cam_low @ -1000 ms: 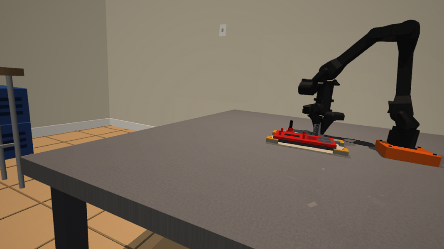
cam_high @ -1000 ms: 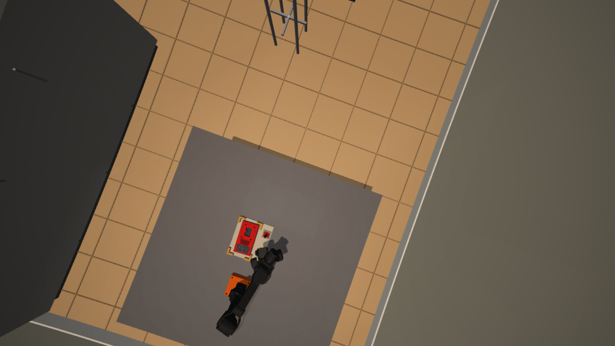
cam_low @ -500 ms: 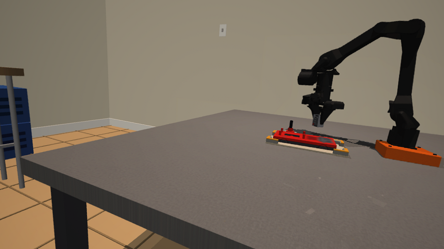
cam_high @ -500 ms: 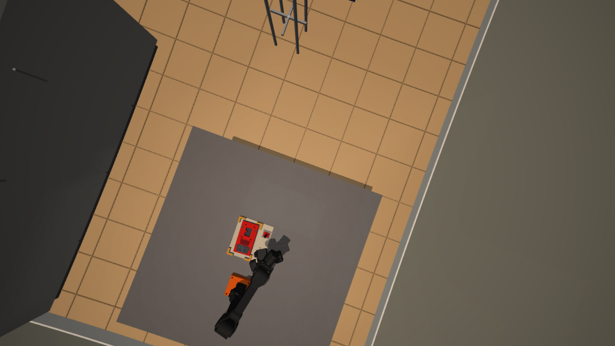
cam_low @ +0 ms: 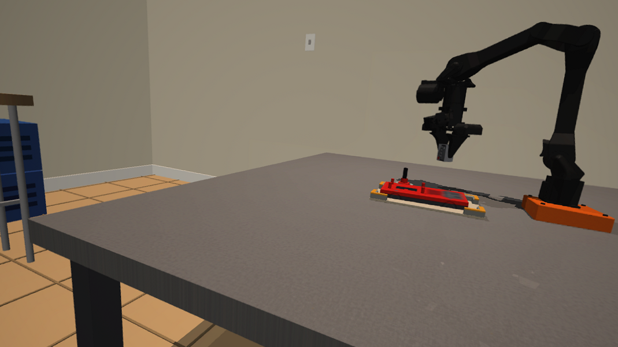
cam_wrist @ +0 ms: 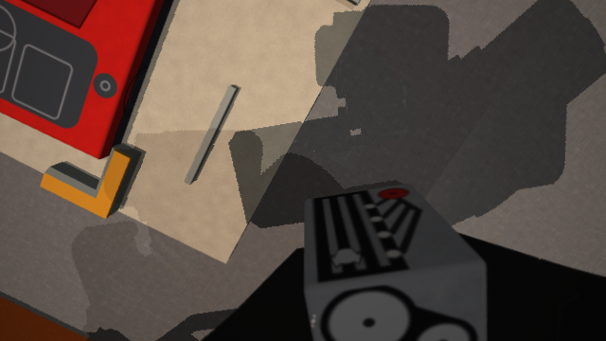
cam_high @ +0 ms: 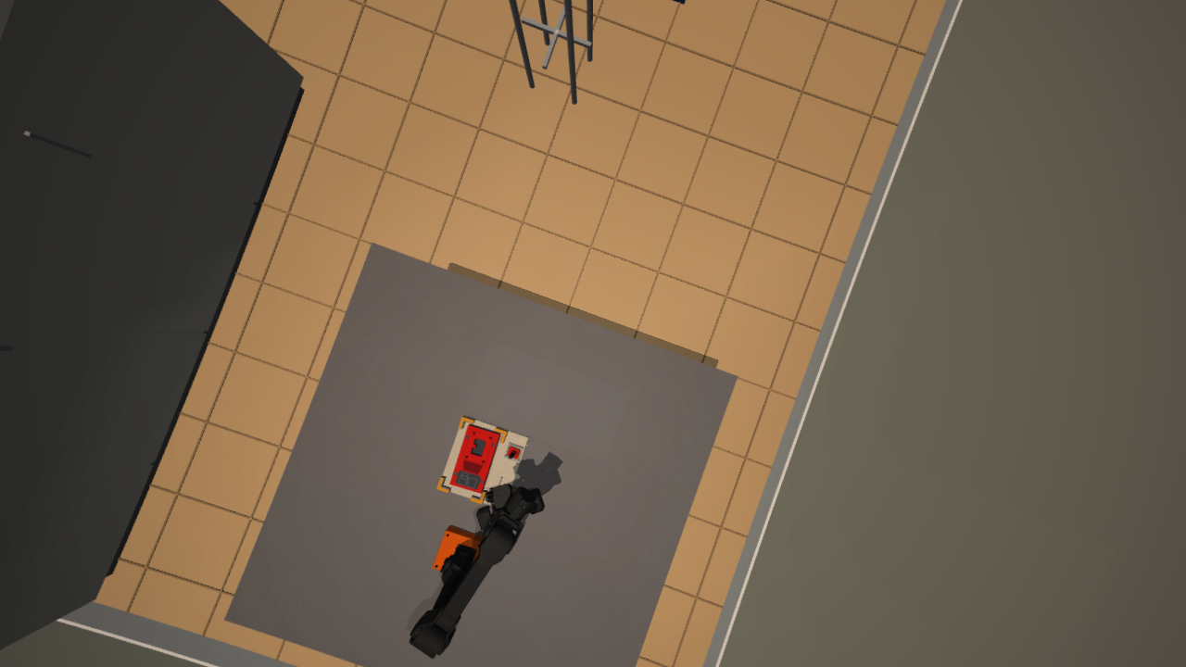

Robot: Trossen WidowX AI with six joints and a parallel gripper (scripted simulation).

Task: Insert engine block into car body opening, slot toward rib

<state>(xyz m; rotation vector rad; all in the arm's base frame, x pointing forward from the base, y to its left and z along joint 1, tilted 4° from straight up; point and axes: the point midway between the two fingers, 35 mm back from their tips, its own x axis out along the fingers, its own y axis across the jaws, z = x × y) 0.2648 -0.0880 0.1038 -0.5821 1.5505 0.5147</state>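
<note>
My gripper (cam_low: pixel 446 147) (cam_wrist: pixel 369 252) is shut on the grey engine block (cam_low: pixel 442 155) (cam_wrist: pixel 360 232). It holds the block upright in the air, above and behind the car body in the exterior view. The block's face with two round discs shows in the wrist view, and its ribbed black top has a red spot. The slot side cannot be made out. The red car body (cam_high: pixel 485 460) (cam_low: pixel 433 197) (cam_wrist: pixel 101 114) lies flat. Its dark opening (cam_high: pixel 478 446) shows from above; the rib inside is too small to tell. The fingertips are hidden in the top view.
Orange-topped corner brackets (cam_low: pixel 379 195) (cam_wrist: pixel 109 199) surround the car on a beige plate (cam_high: pixel 506 472) (cam_wrist: pixel 284 47). A red piece with an upright black post (cam_high: pixel 513 452) (cam_low: pixel 404 175) stands beside it. A thin grey bar (cam_wrist: pixel 213 133) is on the plate. The orange arm base (cam_high: pixel 447 548) (cam_low: pixel 567 217) is nearby.
</note>
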